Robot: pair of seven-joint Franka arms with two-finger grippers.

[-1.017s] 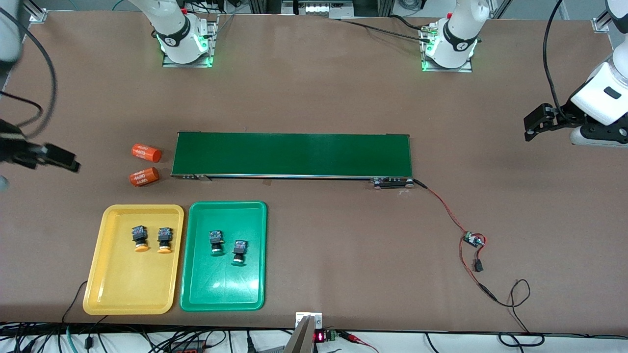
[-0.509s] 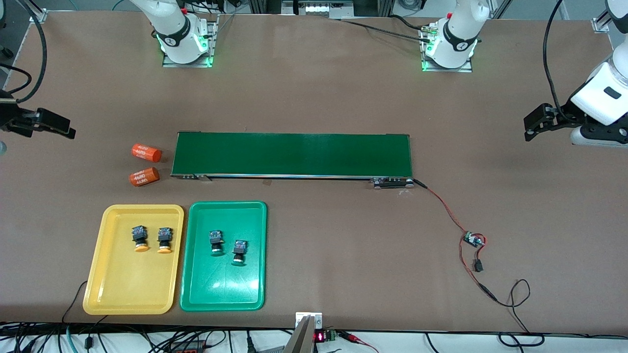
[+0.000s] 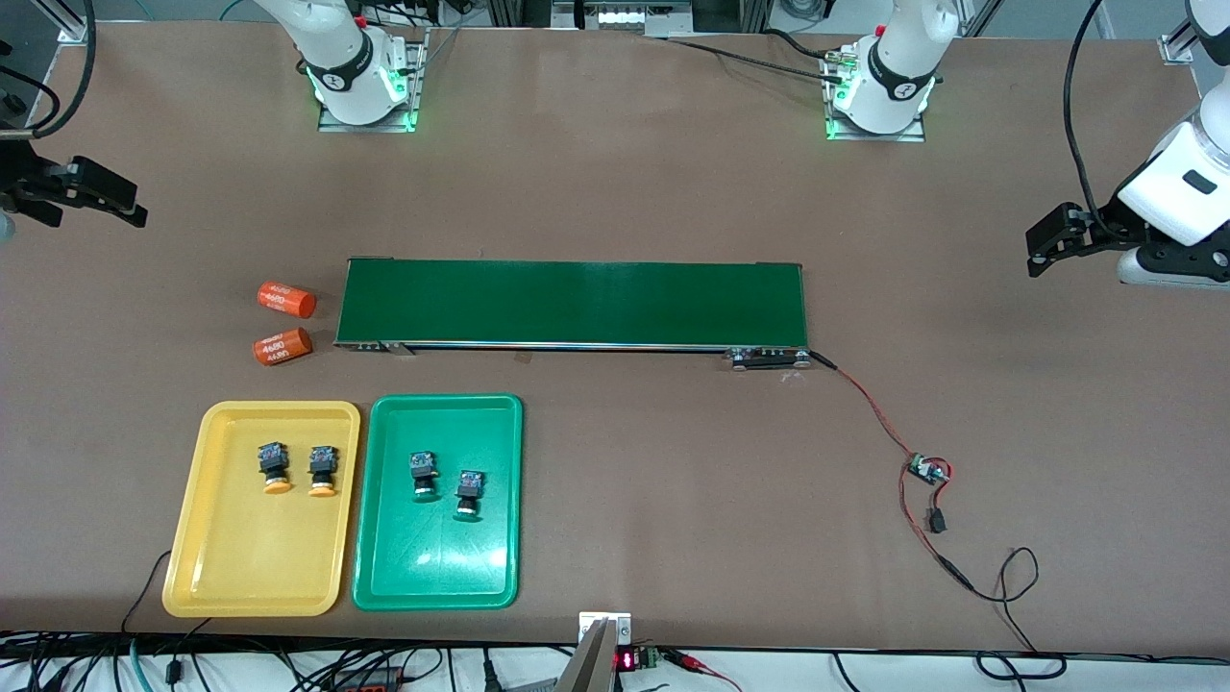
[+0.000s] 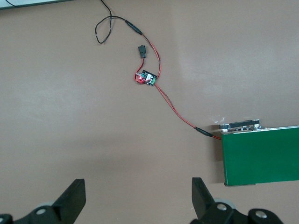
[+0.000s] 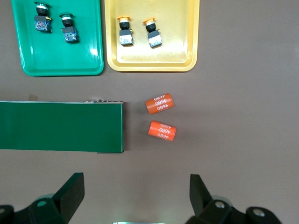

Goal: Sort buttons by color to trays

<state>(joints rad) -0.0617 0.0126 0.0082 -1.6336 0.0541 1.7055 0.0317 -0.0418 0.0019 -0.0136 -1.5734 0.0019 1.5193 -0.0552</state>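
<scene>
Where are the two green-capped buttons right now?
In the front view, both green-capped buttons lie side by side in the green tray, beside the yellow tray, nearer the camera than the conveyor belt.

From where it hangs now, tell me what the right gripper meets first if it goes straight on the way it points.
Probably bare table: the open right gripper points down at it, just short of the two orange cylinders and the conveyor belt. Depth is unclear.

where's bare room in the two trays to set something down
In both the yellow plastic tray and the green plastic tray, the half nearer the front camera is bare. It is crowded in the halves toward the dark-green conveyor belt: two orange-capped buttons in the yellow, two green-capped buttons in the green.
</scene>
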